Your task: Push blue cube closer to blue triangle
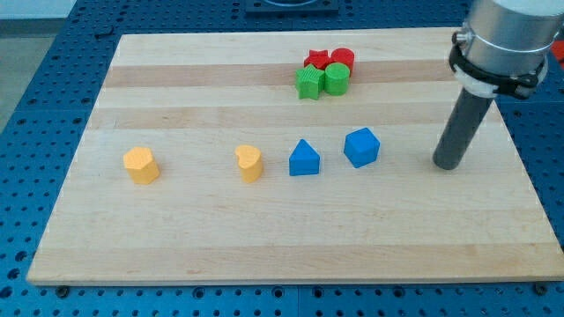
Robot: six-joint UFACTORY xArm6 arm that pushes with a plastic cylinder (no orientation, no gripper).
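Then, in the camera view, the wooden surface [264, 229] lay pale and wide over a blue perforated bench [35, 106], and my tip [448, 165] rested on the wood toward the view's right, at the end of the dark rod that hung from the grey arm housing [504, 40] in the upper right corner. No pincer was fitted to this arm, so there was nothing wide or narrow to report and nothing held; the rod simply stood apart from every block. The blue cube [361, 147] sat to the view's left of my tip, well short of touching it, slightly turned so that one corner faced the view's bottom. Just beside the cube, further to the view's left and a little lower, was the blue triangle [304, 158], with a narrow strip of bare wood between the two. Beyond the triangle came the yellow heart [250, 163], near it, and well apart at the view's left stood a yellow block [141, 165] with a faceted top. Near the view's top a tight cluster gathered: a red star [316, 60] and a red cylinder [343, 59] behind, a green star [308, 83] and a green cylinder [336, 78] in front, all touching or nearly so.
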